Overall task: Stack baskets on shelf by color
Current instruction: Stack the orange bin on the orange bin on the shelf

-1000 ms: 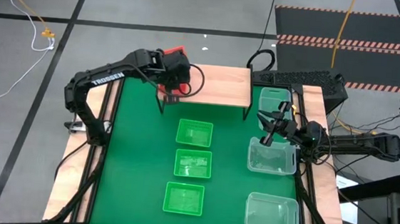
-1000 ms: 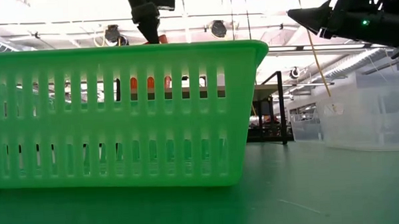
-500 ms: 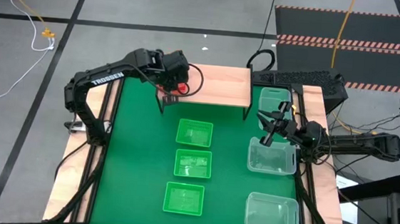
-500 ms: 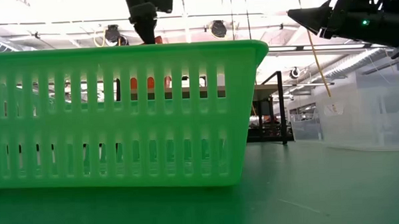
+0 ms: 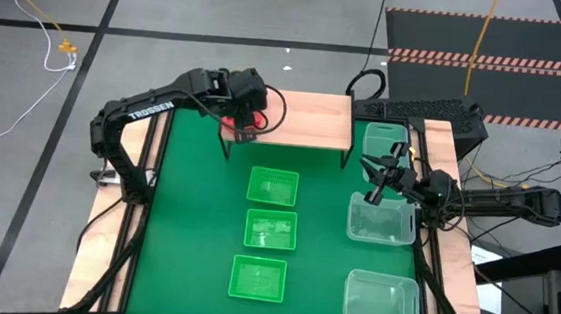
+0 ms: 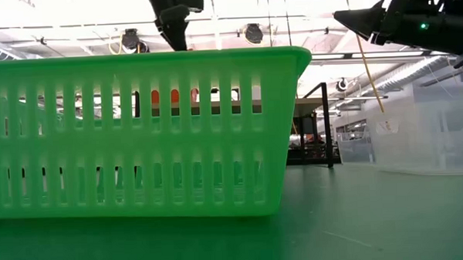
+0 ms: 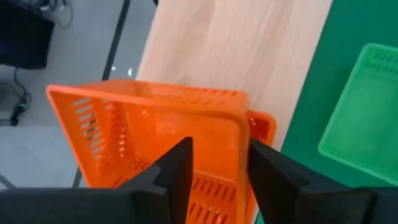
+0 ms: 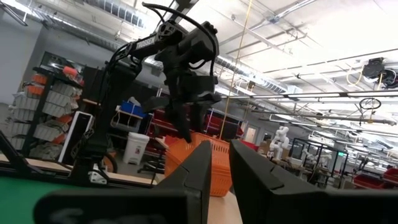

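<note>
The left arm reaches from the table's left edge up and across to the left end of the shelf [image 5: 298,119]. Its wrist bends downward there, and the left gripper [image 5: 247,114] points at the board, fingers [image 7: 179,167] partly open around the near wall of a red basket [image 7: 155,149], one finger inside and one outside.

The right arm reaches inward across the table's right edge, forearm level, pointing toward the shelf's right end. The right gripper [image 5: 378,177] hangs free in the air, fingers [image 8: 199,168] a narrow gap apart, holding nothing.
</note>
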`<state>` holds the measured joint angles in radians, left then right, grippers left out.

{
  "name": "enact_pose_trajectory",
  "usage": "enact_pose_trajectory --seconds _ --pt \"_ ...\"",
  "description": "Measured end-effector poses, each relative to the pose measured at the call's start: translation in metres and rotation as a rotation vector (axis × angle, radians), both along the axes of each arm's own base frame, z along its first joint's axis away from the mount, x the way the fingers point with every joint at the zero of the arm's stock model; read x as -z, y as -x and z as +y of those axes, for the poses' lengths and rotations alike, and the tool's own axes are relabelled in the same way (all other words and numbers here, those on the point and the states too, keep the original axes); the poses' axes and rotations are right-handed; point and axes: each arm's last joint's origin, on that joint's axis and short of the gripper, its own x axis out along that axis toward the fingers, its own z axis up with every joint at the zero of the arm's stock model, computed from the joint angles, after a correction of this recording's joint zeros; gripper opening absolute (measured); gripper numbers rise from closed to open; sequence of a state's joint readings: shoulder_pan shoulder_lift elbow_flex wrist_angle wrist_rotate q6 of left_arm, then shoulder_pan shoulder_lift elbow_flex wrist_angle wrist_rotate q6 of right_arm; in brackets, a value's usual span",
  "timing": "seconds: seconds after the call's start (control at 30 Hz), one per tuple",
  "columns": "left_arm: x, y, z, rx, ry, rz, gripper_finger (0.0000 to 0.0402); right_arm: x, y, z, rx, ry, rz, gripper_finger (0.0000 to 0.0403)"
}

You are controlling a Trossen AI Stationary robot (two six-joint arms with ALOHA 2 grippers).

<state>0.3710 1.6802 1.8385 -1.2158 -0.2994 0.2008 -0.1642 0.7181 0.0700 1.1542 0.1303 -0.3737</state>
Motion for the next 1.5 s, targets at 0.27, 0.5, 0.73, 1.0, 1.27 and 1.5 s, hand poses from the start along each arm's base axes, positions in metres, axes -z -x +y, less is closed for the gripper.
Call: enact_pose_trajectory --seconds 0.27,0.5,0.73,1.0,1.27,1.5 --pt "0.003 0.003 -0.009 0.047 -0.028 0.104 0.0117 0.000 0.000 0.000 -0.002 -0.005 -0.001 0.0050" --pt "0.004 0.006 -0.010 -0.005 0.004 0.113 0.0100 0.000 0.000 0.000 -0.003 -0.005 -0.002 0.0050" --pt "0.004 0.007 -0.010 -0.025 0.010 0.108 0.0099 0.000 0.000 0.000 -0.003 -0.005 -0.001 0.0050" --pt "0.004 0.007 -0.010 -0.054 -0.011 0.110 0.0059 0.000 0.000 0.000 -0.003 -0.005 -0.001 0.0050" --pt "0.002 0.010 -0.011 -0.112 0.010 0.079 0.0101 0.000 0.000 0.000 -0.002 -0.005 -0.001 0.0050" --pt "0.000 0.021 -0.016 -0.128 0.044 0.125 0.0174 0.000 0.000 0.000 -0.003 -0.005 -0.002 0.0050"
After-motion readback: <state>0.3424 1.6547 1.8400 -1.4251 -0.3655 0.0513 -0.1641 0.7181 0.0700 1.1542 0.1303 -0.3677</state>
